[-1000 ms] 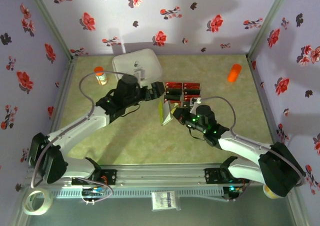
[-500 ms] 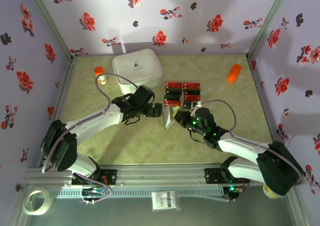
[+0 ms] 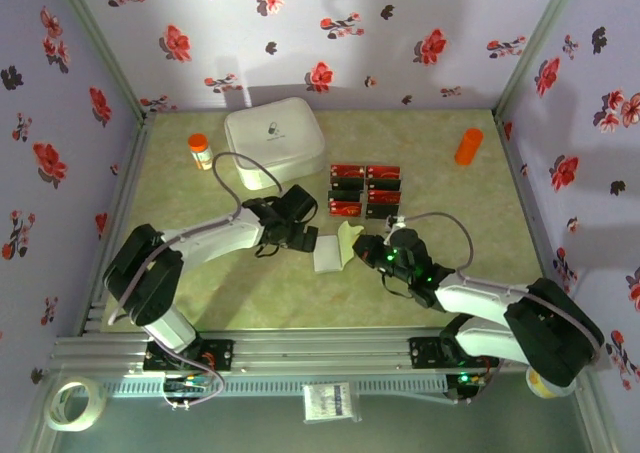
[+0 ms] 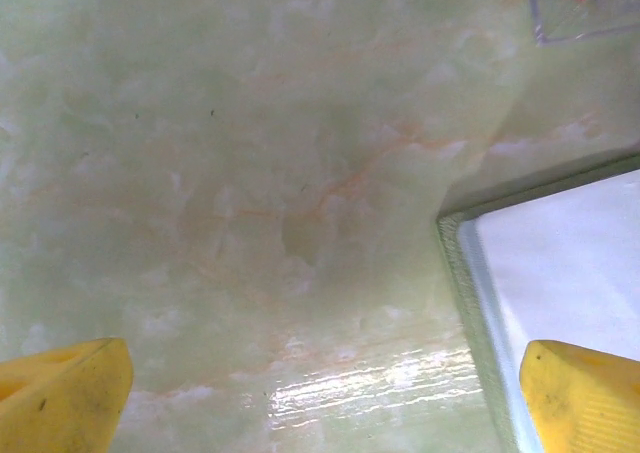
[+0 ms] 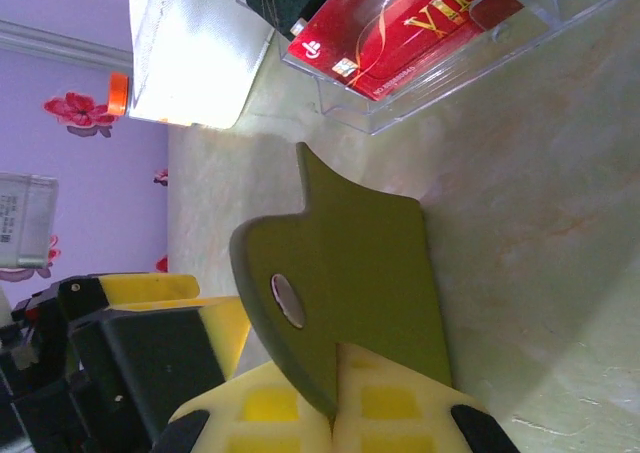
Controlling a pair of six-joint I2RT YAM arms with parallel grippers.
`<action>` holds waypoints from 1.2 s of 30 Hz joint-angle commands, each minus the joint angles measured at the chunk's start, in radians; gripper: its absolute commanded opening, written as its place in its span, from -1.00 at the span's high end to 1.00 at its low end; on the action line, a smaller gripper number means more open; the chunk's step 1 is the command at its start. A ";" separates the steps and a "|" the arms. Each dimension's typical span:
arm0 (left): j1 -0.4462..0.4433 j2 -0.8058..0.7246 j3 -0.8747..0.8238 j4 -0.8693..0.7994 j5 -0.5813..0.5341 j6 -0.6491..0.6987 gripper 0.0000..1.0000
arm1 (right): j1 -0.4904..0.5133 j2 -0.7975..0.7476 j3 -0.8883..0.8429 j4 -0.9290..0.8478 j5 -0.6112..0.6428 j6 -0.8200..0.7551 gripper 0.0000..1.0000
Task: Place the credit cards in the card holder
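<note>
Our right gripper is clenched on a thin edge of the olive holder, which leans tilted over the worktop, just in front of the clear tray where the cards stand. Our left gripper hangs released, jaws wide, low beside the holder's other flap and grasping nothing. We judge the pinch the weak point: it bites only a narrow rim, so a nudge from the left fingers could twist the holder loose or fold it shut. The cards are thin and stand leaning in the tray, so a pick may slide off or drag the tray
</note>
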 commanded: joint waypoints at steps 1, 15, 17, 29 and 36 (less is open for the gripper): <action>-0.007 0.014 -0.001 -0.025 -0.044 0.027 -0.99 | 0.009 0.006 -0.027 0.051 0.046 0.007 1.00; -0.007 -0.037 -0.019 0.032 -0.006 -0.038 -1.00 | 0.009 -0.018 -0.103 -0.023 0.118 0.028 1.00; -0.008 -0.044 -0.017 0.033 0.000 -0.045 -0.99 | 0.009 -0.040 -0.113 -0.076 0.141 0.037 1.00; -0.008 -0.044 -0.015 0.052 0.014 -0.063 -1.00 | 0.009 -0.113 -0.121 -0.231 0.182 0.024 1.00; -0.017 -0.065 -0.015 0.076 0.036 -0.067 -0.99 | 0.016 -0.054 -0.113 -0.177 0.167 0.022 1.00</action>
